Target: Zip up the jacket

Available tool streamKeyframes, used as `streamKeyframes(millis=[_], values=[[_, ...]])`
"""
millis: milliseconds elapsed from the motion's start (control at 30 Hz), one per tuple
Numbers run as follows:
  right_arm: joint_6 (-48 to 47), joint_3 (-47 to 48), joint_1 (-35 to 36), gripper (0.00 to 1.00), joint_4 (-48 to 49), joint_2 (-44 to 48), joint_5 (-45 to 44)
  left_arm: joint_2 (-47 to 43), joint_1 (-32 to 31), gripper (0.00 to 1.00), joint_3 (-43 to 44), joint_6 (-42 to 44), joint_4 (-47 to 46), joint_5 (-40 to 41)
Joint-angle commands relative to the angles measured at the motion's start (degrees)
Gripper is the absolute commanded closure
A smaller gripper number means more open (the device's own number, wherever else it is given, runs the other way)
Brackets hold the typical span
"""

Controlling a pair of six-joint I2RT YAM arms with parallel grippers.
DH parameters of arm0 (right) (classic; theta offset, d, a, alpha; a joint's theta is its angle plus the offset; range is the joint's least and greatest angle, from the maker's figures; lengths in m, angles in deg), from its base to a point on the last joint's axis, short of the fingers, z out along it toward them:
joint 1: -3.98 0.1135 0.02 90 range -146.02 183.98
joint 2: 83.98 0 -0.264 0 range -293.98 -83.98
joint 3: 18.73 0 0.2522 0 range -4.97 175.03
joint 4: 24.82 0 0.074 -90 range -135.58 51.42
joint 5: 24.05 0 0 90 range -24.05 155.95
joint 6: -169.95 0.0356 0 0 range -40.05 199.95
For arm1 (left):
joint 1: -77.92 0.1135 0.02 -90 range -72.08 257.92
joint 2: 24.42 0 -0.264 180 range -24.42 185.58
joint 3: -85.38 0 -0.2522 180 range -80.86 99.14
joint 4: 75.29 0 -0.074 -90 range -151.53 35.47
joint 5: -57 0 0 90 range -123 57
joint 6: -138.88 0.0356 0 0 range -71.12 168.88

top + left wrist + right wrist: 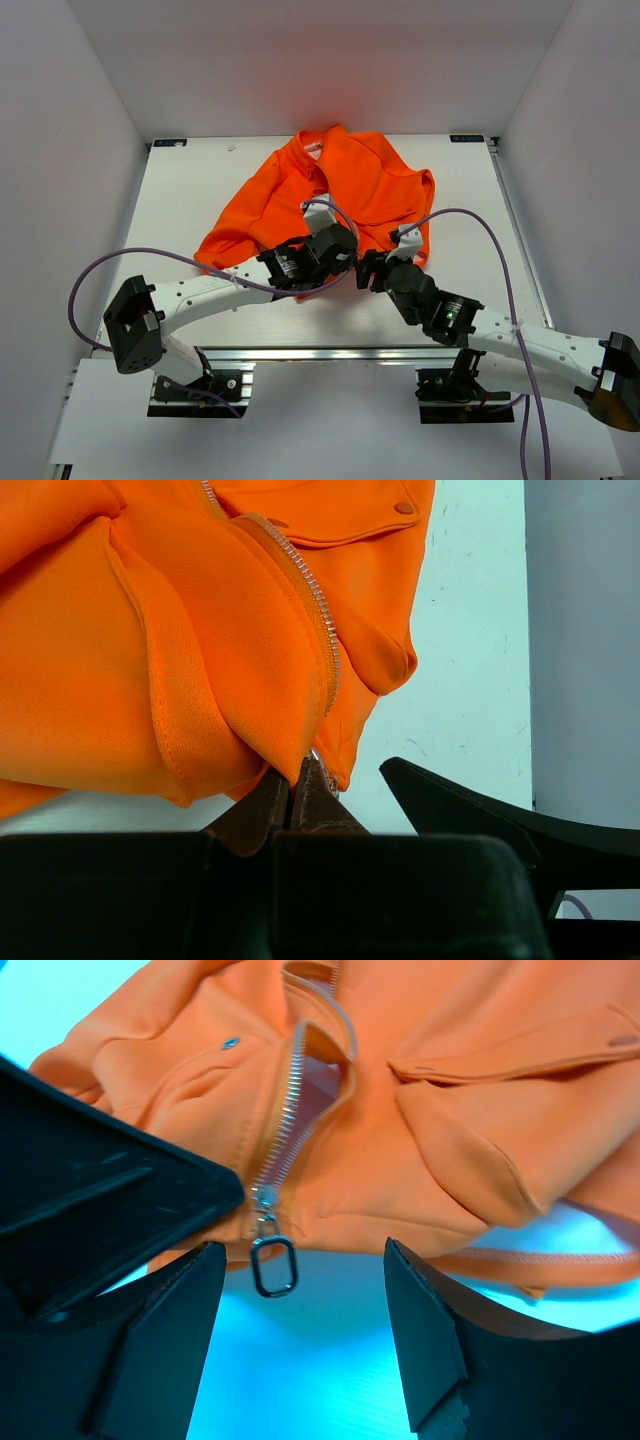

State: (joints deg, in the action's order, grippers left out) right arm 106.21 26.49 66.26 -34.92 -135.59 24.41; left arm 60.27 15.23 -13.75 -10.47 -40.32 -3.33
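Done: slider [264, 1200] sits at the near hem of the jacket [360, 185]; left gripper [290, 792] pinches that hem.
Remaining: right gripper [302, 1252], spread around the pull ring [272, 1266], must grasp it and zip up.

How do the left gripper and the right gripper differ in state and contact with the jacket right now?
The left gripper has its jaws shut on the jacket hem beside the zipper; the right gripper has its jaws open and empty. The left gripper touches fabric; the right gripper only frames the zipper pull, which hangs untouched between its jaws. Both sit at the jacket's near edge, by the zipper's lower end.
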Motion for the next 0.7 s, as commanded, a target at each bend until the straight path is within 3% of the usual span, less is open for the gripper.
streamKeyframes(millis=[0, 233, 667], values=[[-2.53, 0.53, -0.06, 0.31, 6.27, 0.38, 2.07, -3.56, -0.67, 1.00, -0.05, 0.38, -1.96, -2.42], [-3.06, 1.14, -0.06, 0.45, 6.36, -0.94, 3.22, -3.74, -0.67, 1.00, -0.05, 0.38, -1.61, -1.81], [-2.88, 2.37, -0.05, 0.63, 4.69, -3.05, 1.55, -4.26, -0.67, 1.00, -0.23, 0.82, -1.88, -1.37]])
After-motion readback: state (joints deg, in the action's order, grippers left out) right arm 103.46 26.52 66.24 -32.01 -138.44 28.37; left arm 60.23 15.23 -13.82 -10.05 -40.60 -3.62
